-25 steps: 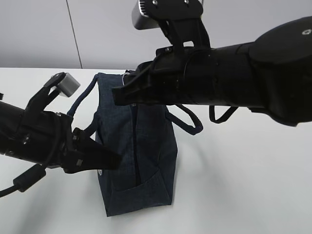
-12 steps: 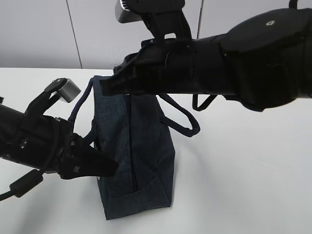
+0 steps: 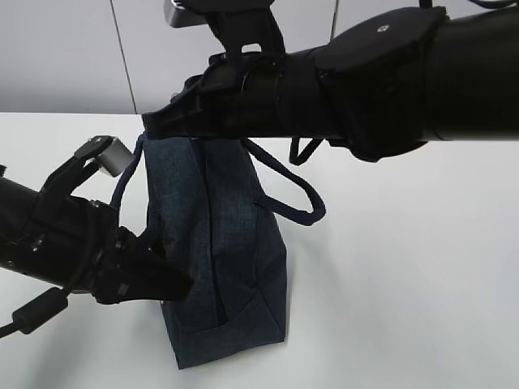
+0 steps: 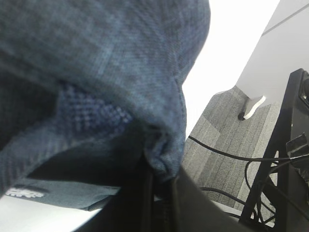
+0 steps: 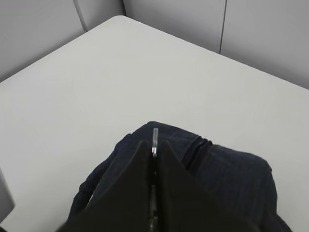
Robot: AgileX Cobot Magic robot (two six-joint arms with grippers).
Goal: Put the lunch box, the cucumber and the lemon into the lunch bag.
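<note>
The dark navy lunch bag (image 3: 235,267) stands on the white table, one loop handle (image 3: 296,201) hanging off its right side. My left gripper (image 3: 182,288) is shut on a fold of the bag's fabric at its near left side; the left wrist view shows the fabric (image 4: 106,58) bunched between the jaws of the left gripper (image 4: 161,176). My right gripper (image 3: 150,121) reaches across to the bag's far top end. There the right gripper (image 5: 154,145) is shut on the silver ring pull (image 5: 155,137). The lunch box, cucumber and lemon are out of view.
The white table (image 3: 405,284) spreads bare to the right of the bag, with grey wall panels (image 3: 65,57) behind. Past the table's edge, the left wrist view shows grey floor (image 4: 227,140), cables and a black frame (image 4: 289,145).
My right arm has travelled left along the bag's top with the ring pull in its jaws, and the bag's far end has shifted left with it. The left gripper has barely moved.
</note>
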